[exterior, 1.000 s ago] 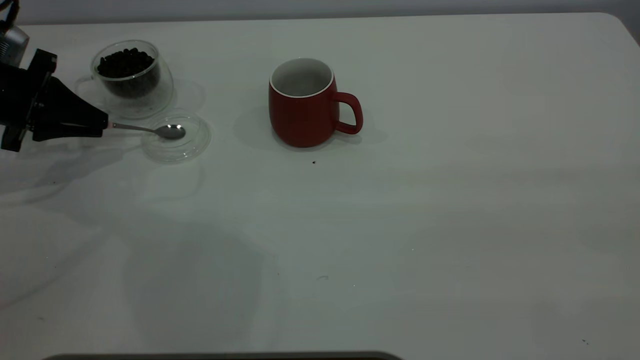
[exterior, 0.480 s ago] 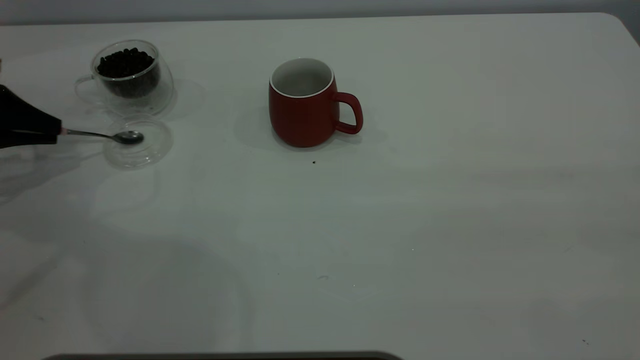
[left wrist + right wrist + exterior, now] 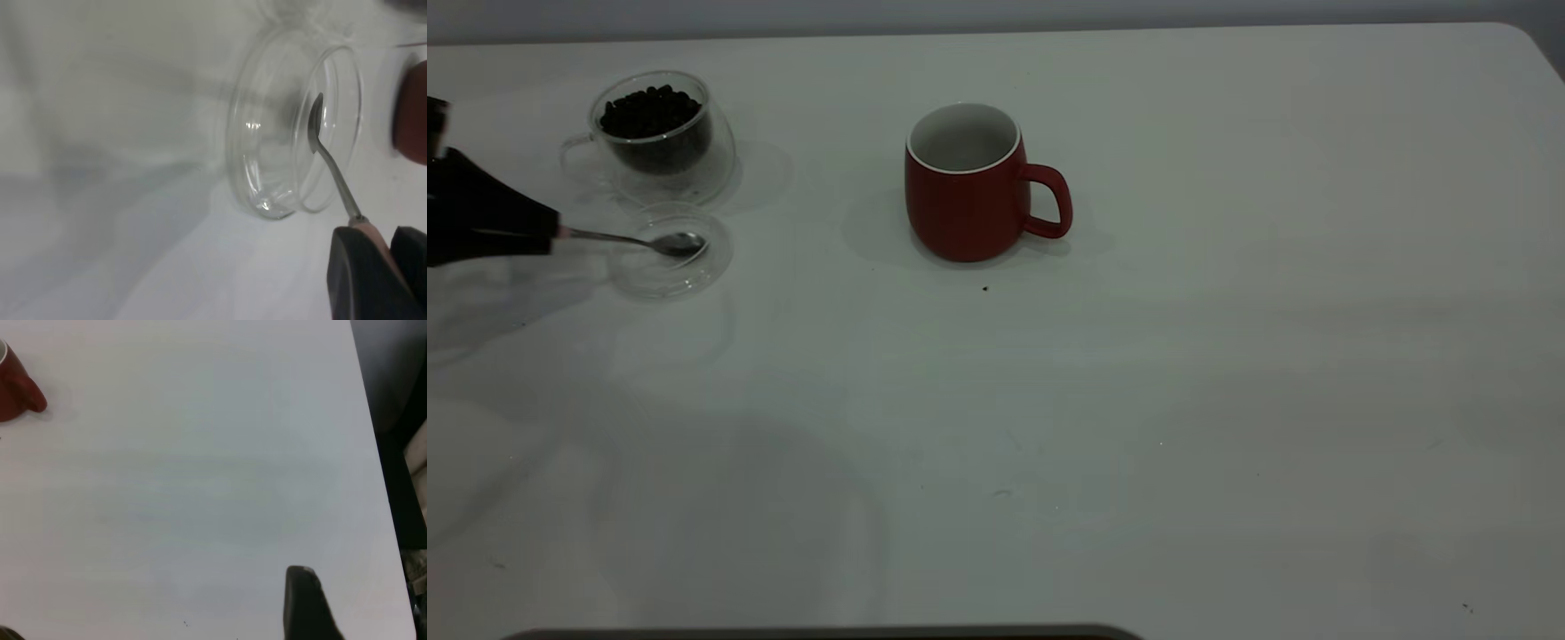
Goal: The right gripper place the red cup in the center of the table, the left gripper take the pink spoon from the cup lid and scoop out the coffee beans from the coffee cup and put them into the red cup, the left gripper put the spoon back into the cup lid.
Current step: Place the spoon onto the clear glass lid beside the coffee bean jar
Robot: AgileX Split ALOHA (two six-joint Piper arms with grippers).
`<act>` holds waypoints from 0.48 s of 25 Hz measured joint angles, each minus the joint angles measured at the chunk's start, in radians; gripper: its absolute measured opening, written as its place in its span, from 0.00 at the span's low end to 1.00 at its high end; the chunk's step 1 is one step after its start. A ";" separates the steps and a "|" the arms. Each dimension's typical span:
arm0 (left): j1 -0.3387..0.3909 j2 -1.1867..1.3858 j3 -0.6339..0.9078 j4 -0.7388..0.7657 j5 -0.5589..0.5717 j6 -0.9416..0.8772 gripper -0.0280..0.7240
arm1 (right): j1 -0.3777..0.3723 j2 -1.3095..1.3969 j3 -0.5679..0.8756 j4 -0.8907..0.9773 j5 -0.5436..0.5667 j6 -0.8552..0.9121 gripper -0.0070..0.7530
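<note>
My left gripper (image 3: pixel 550 233) at the table's (image 3: pixel 1138 400) far left is shut on the pink spoon's (image 3: pixel 627 239) handle. The spoon's metal bowl rests inside the clear cup lid (image 3: pixel 669 251). In the left wrist view the pink handle sits between the jaws of my left gripper (image 3: pixel 377 235), and the spoon (image 3: pixel 325 157) reaches into the lid (image 3: pixel 267 133). The coffee cup (image 3: pixel 660 138) with the coffee beans (image 3: pixel 649 110) stands just behind the lid. The red cup (image 3: pixel 963 184) stands upright near the table's middle, handle to the right. My right gripper (image 3: pixel 150 600) is open, far from the red cup (image 3: pixel 17 390).
The table's right edge (image 3: pixel 377 473) runs close beside my right gripper, with dark floor beyond it. A small dark speck (image 3: pixel 984 288) lies in front of the red cup. The red cup's side shows in the left wrist view (image 3: pixel 412 113).
The left gripper pulled the spoon left, and the lid slid left with it. In the last half second the gripper and spoon moved slightly back right. The red cup has not moved.
</note>
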 joint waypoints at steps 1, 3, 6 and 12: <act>-0.011 0.005 0.000 -0.002 -0.002 0.001 0.19 | 0.000 0.000 0.000 0.000 0.000 0.000 0.59; -0.026 0.009 0.000 -0.005 0.000 0.017 0.19 | 0.000 0.000 0.000 0.000 0.000 0.000 0.59; -0.032 0.009 0.000 -0.005 -0.004 0.027 0.19 | 0.000 0.000 0.000 0.000 0.000 0.000 0.59; -0.032 0.009 -0.002 -0.004 -0.013 0.031 0.19 | 0.000 0.000 0.000 0.000 0.000 0.000 0.59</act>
